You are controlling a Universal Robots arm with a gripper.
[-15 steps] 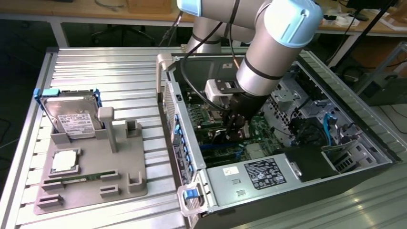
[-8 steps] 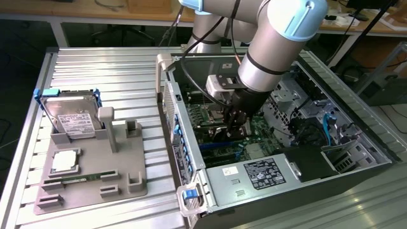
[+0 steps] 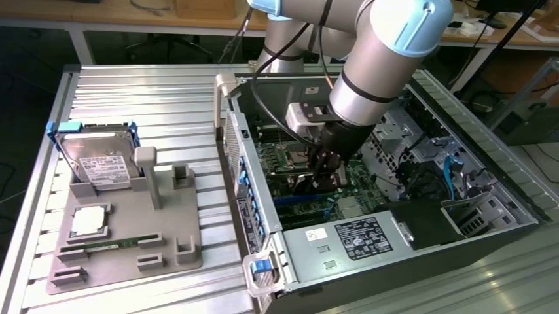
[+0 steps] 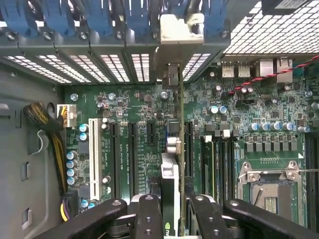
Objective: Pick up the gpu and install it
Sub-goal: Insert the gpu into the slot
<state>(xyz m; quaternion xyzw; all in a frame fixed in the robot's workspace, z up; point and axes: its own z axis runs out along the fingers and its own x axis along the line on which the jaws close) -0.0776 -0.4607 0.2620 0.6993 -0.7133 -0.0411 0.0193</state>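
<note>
Gpu point(image 4: 172, 169) (edge-on) clamped in end effector point(image 4: 172, 219)

Robotics lab or workshop: ribbed aluminium bench point(image 3: 131, 91) carrying an open PC case point(image 3: 454, 196), grey parts fixture point(image 3: 122, 248), wooden worktables point(image 3: 175, 16) with cables behind.

Your end effector point(image 3: 321, 171) is down inside the open computer case point(image 3: 367, 216); on the exterior view's left, a hard drive point(image 3: 98, 157) stands in the grey holder point(image 3: 131, 242).

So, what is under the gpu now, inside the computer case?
Under the gpu, held edge-on by the gripper, lies the green motherboard with its expansion slots. The slot directly beneath the card is covered.
</note>
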